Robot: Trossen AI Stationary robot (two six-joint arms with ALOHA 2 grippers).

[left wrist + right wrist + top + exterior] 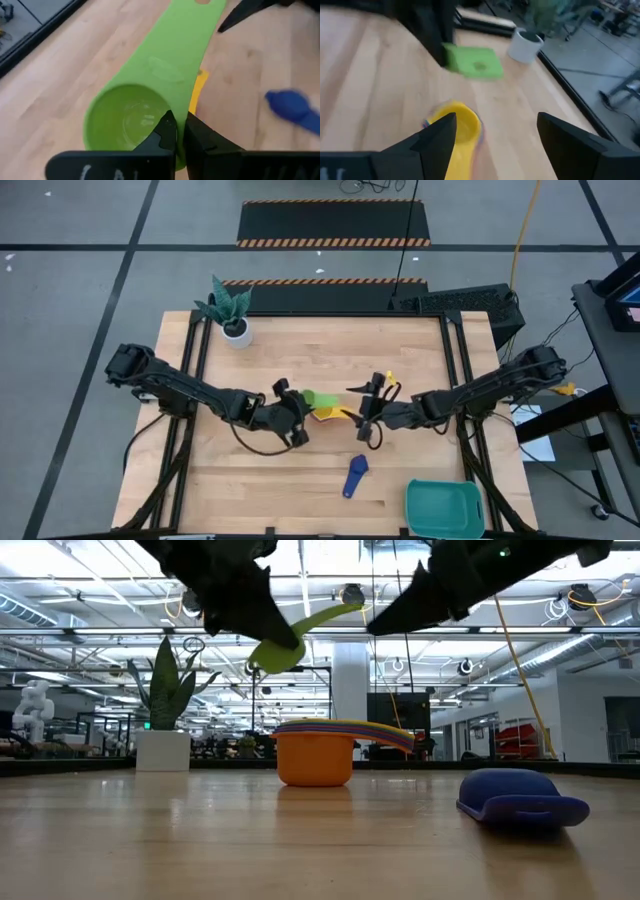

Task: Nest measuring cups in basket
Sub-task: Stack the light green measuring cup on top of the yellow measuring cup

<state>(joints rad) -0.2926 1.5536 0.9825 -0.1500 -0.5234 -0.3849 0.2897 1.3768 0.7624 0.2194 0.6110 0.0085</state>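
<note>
High view: the left gripper [300,412] holds the green cup [318,399] up near the middle of the table, its handle pointing toward the right gripper [364,413], and the stack of cups [328,414] sits just below and between them, while the basket [444,509] is well apart at the table's near right corner. Low view: the green cup hangs above the stack, not touching it, and the blue cup [520,800] lies apart on the table. Left wrist view: its fingers [167,132] are pinched shut on the cup's rim; right wrist view: that arm's fingers stand wide and seem empty, right over the stack.
</note>
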